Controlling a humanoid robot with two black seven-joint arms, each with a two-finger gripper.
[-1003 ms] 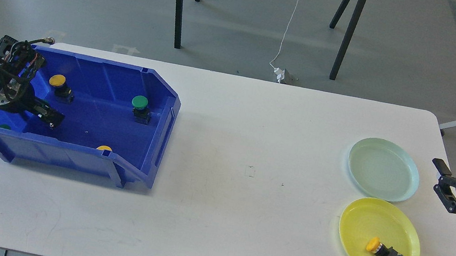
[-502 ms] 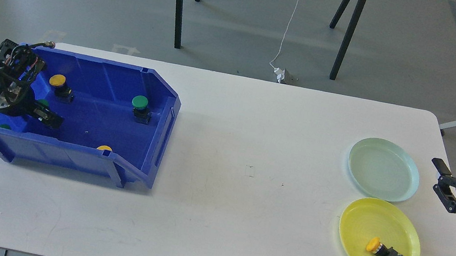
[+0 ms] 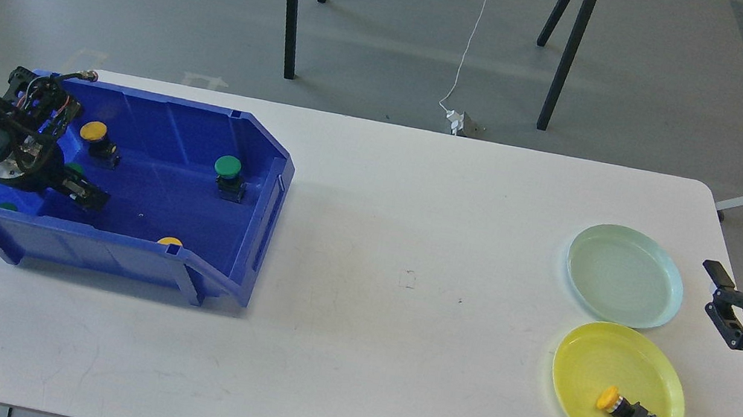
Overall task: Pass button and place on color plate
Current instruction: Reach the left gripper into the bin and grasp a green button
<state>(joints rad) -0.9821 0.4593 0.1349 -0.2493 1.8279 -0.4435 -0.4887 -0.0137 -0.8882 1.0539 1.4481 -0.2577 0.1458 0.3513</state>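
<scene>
Desk (image 3: 347, 355): white, wide, carries everything. Task looks partly done, with most of it left.

Blue bin (image 3: 129, 258): far left of the desk, open top, sloped front. It holds the remaining stock.

Green plate (image 3: 624, 275): right side of the desk, bare, nothing delivered to it as yet. Yellow plate (image 3: 622, 360): just in front of the green one, nearly touching it. One yellow button (image 3: 628, 414) lies in it on its side, cap toward the left. That delivery counts as done.

Left tool (image 3: 80, 190): reaches down inside the left end of the bin. A spot of green shows right beside the fingers, likely a green button (image 3: 75, 169), but whether it is gripped or only near I cannot tell, as the fingers are dark and seen end-on.

Right tool (image 3: 729, 302): hangs off the right edge of the desk beside the green plate, fingers spread and holding nothing. It seems to be waiting for a handover.

Buttons in the bin, loose:
- green-capped button (image 3: 228, 173), upright, near the right wall
- yellow-capped button (image 3: 96, 138), toward the back left
- yellow cap (image 3: 170, 241) peeking above the front wall
- sliver of green (image 3: 7, 206) at the front left corner, mostly hidden

Judgement: one of about six buttons is placed. The step in hand is picking a green one at the bin's left end. Lift, pass to the right tool and drop on the green plate are all not yet done.
</scene>
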